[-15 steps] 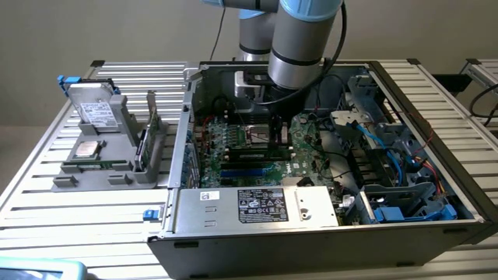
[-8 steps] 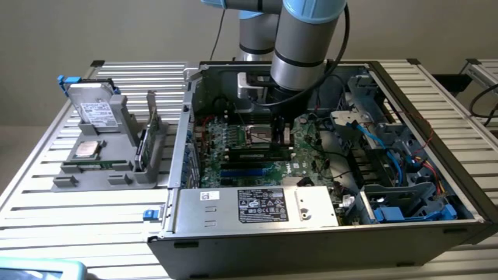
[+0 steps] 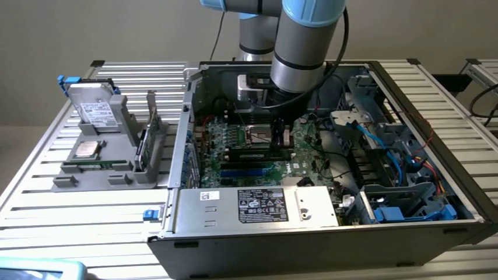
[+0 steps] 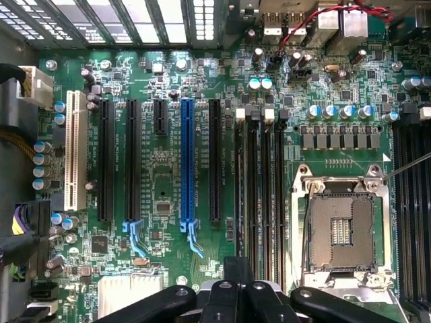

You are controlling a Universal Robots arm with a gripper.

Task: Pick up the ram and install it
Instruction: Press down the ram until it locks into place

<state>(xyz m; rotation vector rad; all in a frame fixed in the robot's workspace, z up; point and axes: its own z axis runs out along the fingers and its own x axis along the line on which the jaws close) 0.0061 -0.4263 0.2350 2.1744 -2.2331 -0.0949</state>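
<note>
The ram is a long dark stick with pale labels. It stands on edge in a memory slot of the motherboard, between the empty processor socket and the blue slot. In the wrist view the ram shows as a thin dark strip running away from the fingertips. My gripper hangs inside the open case over the end of the stick nearest the exterior view's right. The fingers of the gripper are closed together. I cannot tell whether they touch the stick.
The open processor socket lies beside the memory slots. A power supply box and blue cables crowd the case. Outside it, a grey fixture carries a hard drive, a silver processor chip and an upright card.
</note>
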